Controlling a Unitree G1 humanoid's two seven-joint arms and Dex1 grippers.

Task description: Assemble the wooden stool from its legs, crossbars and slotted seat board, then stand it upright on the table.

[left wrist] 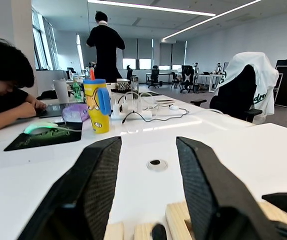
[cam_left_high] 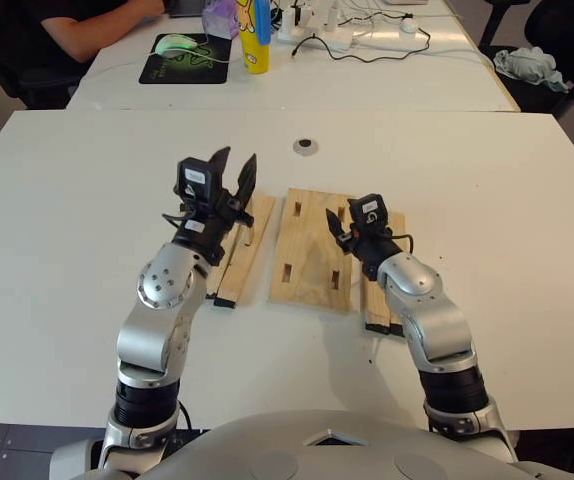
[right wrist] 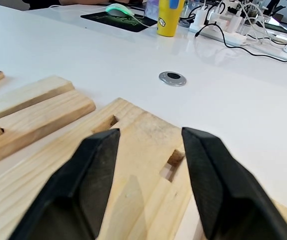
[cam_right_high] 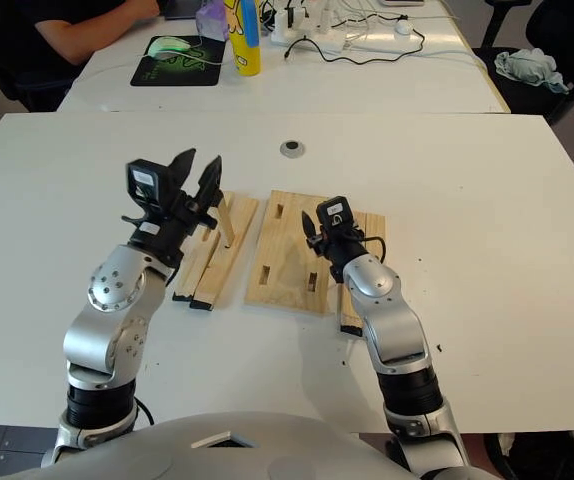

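The slotted seat board (cam_left_high: 314, 247) lies flat in the middle of the white table, its rectangular slots showing. A bundle of wooden legs and crossbars (cam_left_high: 241, 249) lies along its left side, and more wooden pieces (cam_left_high: 377, 300) lie under my right arm on its right side. My left gripper (cam_left_high: 235, 172) is raised above the left bundle, open, with nothing between its fingers (left wrist: 88, 185). My right gripper (cam_left_high: 338, 226) hovers low over the board's right half, open and empty; in the right wrist view a slot (right wrist: 172, 160) lies between the fingers (right wrist: 96, 175).
A round metal grommet (cam_left_high: 305, 147) sits in the table beyond the board. On the adjoining far desk stand a yellow cup (cam_left_high: 255, 35), a mouse on a black pad (cam_left_high: 182, 55) and cables (cam_left_high: 367, 35). A person's arm rests there. Bare table surrounds the parts.
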